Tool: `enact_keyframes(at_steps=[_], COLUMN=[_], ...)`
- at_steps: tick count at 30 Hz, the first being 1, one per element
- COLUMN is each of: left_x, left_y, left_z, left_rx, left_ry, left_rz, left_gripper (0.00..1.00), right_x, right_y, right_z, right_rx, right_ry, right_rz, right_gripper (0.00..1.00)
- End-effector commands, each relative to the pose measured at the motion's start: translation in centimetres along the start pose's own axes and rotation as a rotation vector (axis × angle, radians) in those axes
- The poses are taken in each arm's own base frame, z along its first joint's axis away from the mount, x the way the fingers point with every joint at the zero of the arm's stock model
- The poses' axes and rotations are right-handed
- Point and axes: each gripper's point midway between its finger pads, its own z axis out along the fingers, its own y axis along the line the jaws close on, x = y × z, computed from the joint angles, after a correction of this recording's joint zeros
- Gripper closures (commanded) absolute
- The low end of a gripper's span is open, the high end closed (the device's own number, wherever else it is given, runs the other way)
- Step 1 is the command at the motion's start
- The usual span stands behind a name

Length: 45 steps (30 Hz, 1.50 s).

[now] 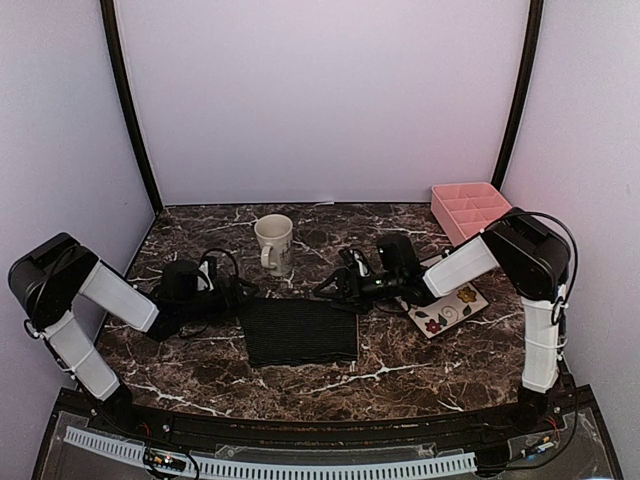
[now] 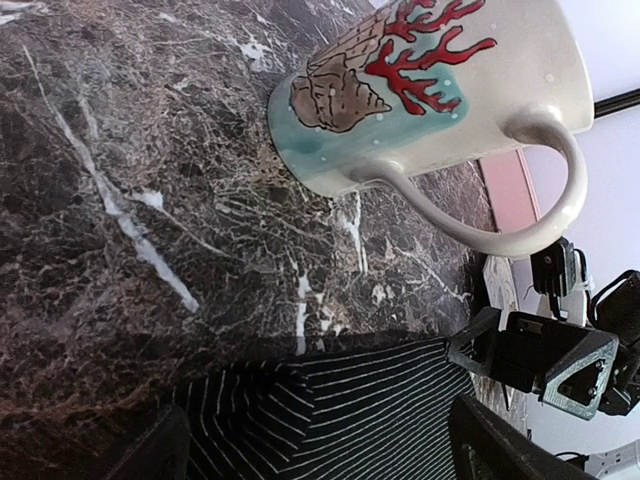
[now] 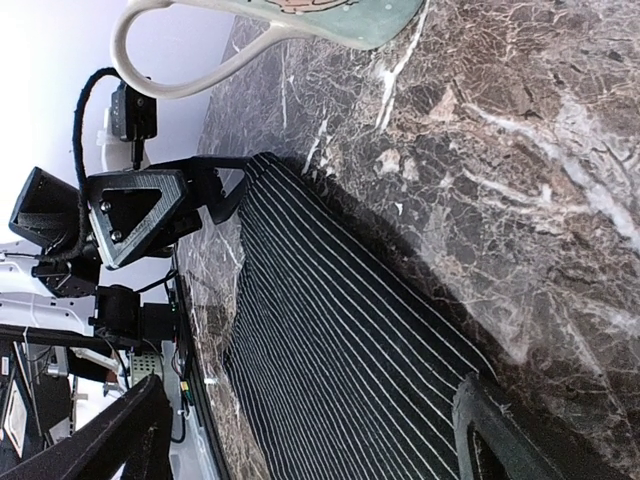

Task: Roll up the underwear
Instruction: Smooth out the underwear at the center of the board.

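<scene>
The black ribbed underwear (image 1: 300, 331) lies flat as a folded rectangle on the marble table, in front of both arms. My left gripper (image 1: 238, 294) hovers at its far left corner. In the left wrist view that gripper (image 2: 320, 452) is open, its dark fingers (image 2: 150, 452) straddling the striped cloth (image 2: 340, 415) without pinching it. My right gripper (image 1: 332, 287) sits at the far right corner. The right wrist view shows it (image 3: 310, 440) open too, over the cloth (image 3: 340, 340). Neither gripper holds anything.
A cream mug (image 1: 274, 243) with a shell and coral print (image 2: 420, 90) stands just behind the cloth, between the grippers. A flowered white plate (image 1: 447, 305) lies under the right arm. A pink divided box (image 1: 469, 208) sits at the back right corner.
</scene>
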Motion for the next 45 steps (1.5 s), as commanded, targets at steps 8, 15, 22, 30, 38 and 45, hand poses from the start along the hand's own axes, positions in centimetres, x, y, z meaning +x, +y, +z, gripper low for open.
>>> enact_keyframes(at_steps=[8,15,22,30,38,45], left_x=[-2.0,-2.9,-1.0,1.0,3.6,2.6], left_y=[1.0,-6.8,-8.8,-2.7,2.6,1.1], left_z=[-4.4,-4.6,-0.9,2.1,-0.1,-1.8], left_rx=[-0.139,0.061,0.169,0.034,-0.165,-0.142], left_ry=[-0.072,0.069,0.166,0.250,0.330,0.301], left_rz=[0.081,0.416,0.381,0.193,0.123,0.218], left_gripper=[0.08,0.16,0.31,0.48,0.60,0.61], right_x=[1.2,-0.3,0.7,1.9,4.7,4.5], right_y=[2.5,6.9,4.7,0.6,-1.5,1.8], right_z=[-0.3,-2.6,-1.8,-0.2,0.6,-1.2], right_rx=[-0.033,-0.062,-0.014,0.031,0.052,0.032], right_ry=[0.073,0.033,0.092,0.148,0.225,0.178], right_rz=[-0.096,-0.216,-0.174,-0.095,-0.072,-0.160], right_gripper=[0.05,0.06,0.16,0.35,0.43,0.42])
